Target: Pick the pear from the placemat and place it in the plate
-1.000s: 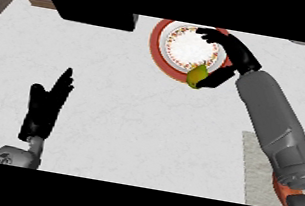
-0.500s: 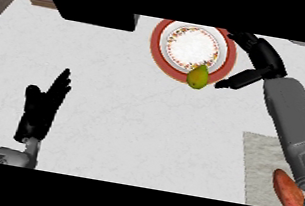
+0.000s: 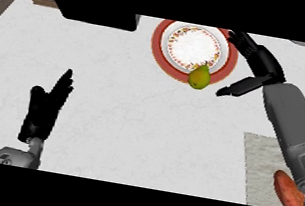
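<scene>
White marbled desk (image 3: 152, 125) carries a red-rimmed plate (image 3: 160, 53), the pear (image 3: 199, 77) resting on its near rim. Right hand (image 3: 259, 67) sits just beside it, fingers spread, holding nothing. Left hand (image 3: 46, 110) rests open lower left.

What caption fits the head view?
Pear rests on the plate's near rim, open right hand beside it.

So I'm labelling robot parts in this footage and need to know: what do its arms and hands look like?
Both forearms are smooth grey tubes ending in black hands with slender black fingers. The right hand sits on a thick grey forearm with darker ribbed bands near the lower edge. The left hand joins a narrower grey wrist bearing a small dark marking. No cables or sleeves show.
</scene>
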Robot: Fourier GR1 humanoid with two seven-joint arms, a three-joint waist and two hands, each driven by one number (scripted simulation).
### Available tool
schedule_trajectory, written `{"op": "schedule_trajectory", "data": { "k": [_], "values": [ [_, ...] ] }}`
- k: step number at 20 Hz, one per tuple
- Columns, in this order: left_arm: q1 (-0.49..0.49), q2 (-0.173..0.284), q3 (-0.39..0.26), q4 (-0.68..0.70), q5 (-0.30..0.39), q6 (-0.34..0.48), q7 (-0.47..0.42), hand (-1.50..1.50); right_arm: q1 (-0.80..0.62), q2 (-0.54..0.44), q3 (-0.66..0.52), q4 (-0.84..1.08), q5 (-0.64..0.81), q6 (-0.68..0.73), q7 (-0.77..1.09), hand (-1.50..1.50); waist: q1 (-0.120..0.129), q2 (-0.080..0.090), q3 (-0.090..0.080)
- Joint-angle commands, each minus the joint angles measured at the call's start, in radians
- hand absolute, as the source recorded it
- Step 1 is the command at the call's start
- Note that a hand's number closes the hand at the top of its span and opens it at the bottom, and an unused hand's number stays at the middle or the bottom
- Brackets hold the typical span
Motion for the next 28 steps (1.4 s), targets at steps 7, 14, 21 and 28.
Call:
{"op": "schedule_trajectory", "data": {
  "k": [7, 14, 21, 28],
  "values": [
    [-0.028, -0.032, -0.01, -0.034, -0.013, -0.001, 0.068, 0.0, -0.006, 0.026, 0.011, 0.043, 0.043, -0.144, 0.009, -1.5, 0.007, 0.002, 0.001],
    [-0.014, -0.03, 0.037, 0.07, -0.005, -0.029, -0.065, 0.0, -0.005, 0.005, 0.017, 0.06, 0.063, -0.164, 0.001, -1.5, 0.005, 0.004, 0.0],
    [-0.015, -0.012, 0.04, 0.007, -0.006, -0.047, -0.004, 0.0, 0.071, -0.035, 0.016, 0.08, 0.08, -0.209, -0.08, -1.5, 0.009, 0.006, 0.001],
    [0.018, -0.041, 0.008, -0.026, -0.037, -0.028, -0.004, 0.0, 0.057, -0.113, 0.001, 0.096, 0.08, -0.195, -0.063, -1.5, 0.016, 0.008, 0.001]
  ]
}}
